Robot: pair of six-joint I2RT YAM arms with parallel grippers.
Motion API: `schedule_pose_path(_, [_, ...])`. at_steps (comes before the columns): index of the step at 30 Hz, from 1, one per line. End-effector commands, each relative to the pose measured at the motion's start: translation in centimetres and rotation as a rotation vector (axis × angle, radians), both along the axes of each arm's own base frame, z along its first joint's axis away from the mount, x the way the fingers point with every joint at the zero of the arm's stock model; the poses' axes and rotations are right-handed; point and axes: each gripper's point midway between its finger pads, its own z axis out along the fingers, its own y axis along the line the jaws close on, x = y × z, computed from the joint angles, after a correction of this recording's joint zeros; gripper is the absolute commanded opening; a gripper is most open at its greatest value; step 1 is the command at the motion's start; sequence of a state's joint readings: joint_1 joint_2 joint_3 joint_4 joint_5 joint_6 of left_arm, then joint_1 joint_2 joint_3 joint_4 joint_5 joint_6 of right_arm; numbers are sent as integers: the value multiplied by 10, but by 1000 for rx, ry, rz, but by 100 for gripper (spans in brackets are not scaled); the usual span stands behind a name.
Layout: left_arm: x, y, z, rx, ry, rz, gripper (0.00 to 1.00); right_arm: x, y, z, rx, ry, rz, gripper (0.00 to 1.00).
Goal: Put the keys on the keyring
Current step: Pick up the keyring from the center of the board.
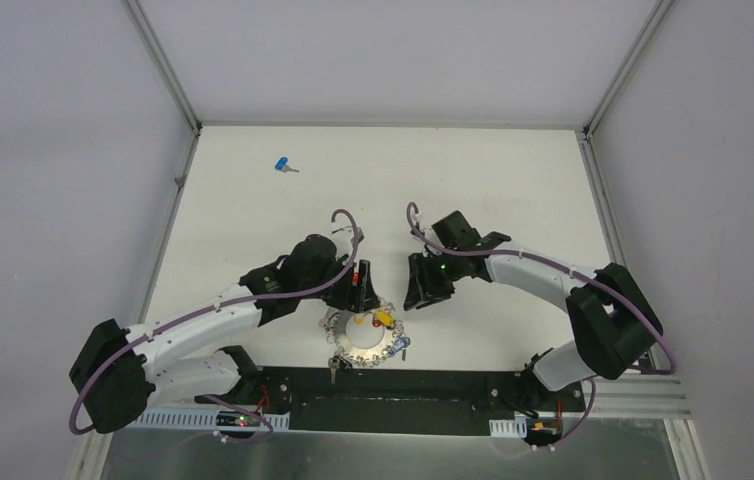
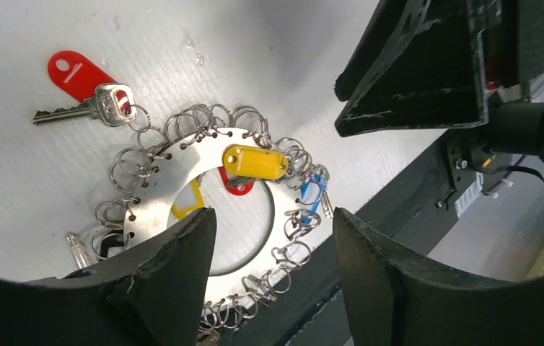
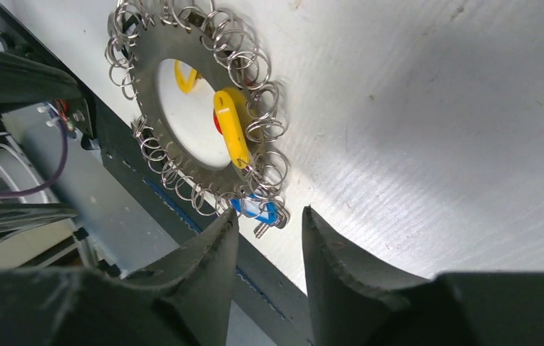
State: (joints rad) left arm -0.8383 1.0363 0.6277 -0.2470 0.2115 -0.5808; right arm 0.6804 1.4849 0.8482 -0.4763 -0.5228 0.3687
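The keyring [image 1: 353, 350] is a flat grey metal disc with a hole, fringed with small wire rings, and it lies at the table's near edge. A yellow-headed key [image 2: 255, 161] lies across its rim. I cannot tell if that key is hooked on. A blue-headed key [image 3: 258, 210] sits at the ring's fringe. Another blue-headed key [image 1: 284, 165] lies alone at the far left. My left gripper [image 2: 273, 216] hovers open just above the keyring [image 2: 175, 162]. My right gripper [image 3: 269, 211] is open and empty beside the keyring [image 3: 146, 86], near the blue key.
A larger silver key with a red tag [image 2: 81, 76] lies on the fringe of the ring. A dark mounting rail [image 1: 403, 390] runs along the near edge right beside the keyring. The right gripper's fingers [image 2: 413, 79] hang close to the left gripper.
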Motion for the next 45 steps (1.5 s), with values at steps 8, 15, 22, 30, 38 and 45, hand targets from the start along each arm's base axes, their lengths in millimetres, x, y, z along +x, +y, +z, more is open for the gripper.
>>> schedule_pose_path(8, [7,-35,-17,54,95,-67,52,-7,15,-12,86,173,-21,34])
schedule_pose_path(15, [5,-60,-26,133,78,-98,53,-9,5,-22,84,252,-85,33])
schedule_pose_path(22, [0,-69,-52,252,103,-95,47,-17,2,-30,89,372,-138,30])
schedule_pose_path(30, [3,-55,-71,351,133,-7,34,-16,11,-44,111,491,-245,22])
schedule_pose_path(38, [-1,-46,-86,396,171,18,29,-11,17,-51,144,528,-293,23])
schedule_pose_path(45, [2,-42,-93,433,187,48,22,-12,18,-56,158,565,-319,18])
